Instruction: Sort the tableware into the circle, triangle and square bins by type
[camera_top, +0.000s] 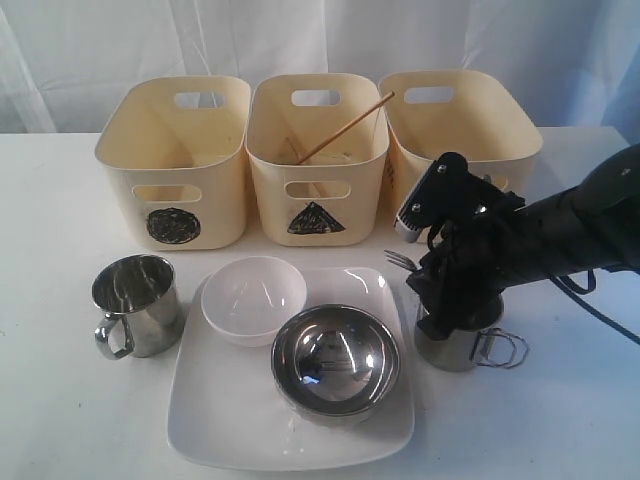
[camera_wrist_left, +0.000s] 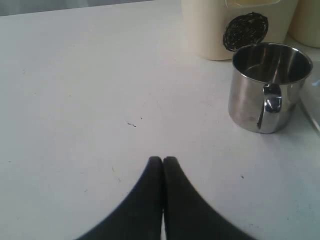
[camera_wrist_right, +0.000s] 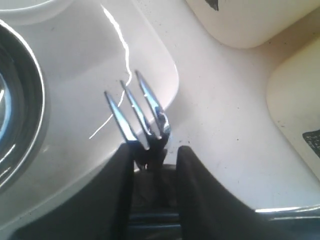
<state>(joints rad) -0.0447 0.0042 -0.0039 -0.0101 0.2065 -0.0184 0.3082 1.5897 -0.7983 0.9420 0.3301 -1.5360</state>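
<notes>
My left end effector (camera_wrist_left: 162, 161) hangs low over the bare table (camera_top: 50, 300) at the left with its fingers pressed together and nothing between them. I read it as parked out of the way while the other arm works. Just right of it stands the left mug (camera_top: 135, 305), upright, handle toward the near side, close in front of the circle bin (camera_top: 175, 160). It is not yet sorted.

In the middle the square plate (camera_top: 230, 430) lies flat on the table and carries two things. The small white bowl (camera_top: 253, 297) sits at its far left and the steel bowl (camera_top: 335, 360) just to the right and nearer, the two rims close together. Stacked like that, the plate cannot go until both bowls come off it. Beyond them is the triangle bin (camera_top: 317, 190), where a chopstick (camera_top: 350, 125) leans out over the far right rim, so I take that bin to be for the long utensils.

On the right, my right end effector (camera_wrist_right: 155, 150) is down over the right mug (camera_top: 450, 345), which stands just off the plate's right edge. The neck of the fork (camera_wrist_right: 135, 107) sits between its fingers, tines pointing up and toward the plate. One finger looks to be against the fork, but I see a gap at the other, so I cannot tell whether it is clamped. By my guess the fork goes to the triangle bin. The third bin (camera_top: 460, 120) is far right, its mark behind my arm.
</notes>
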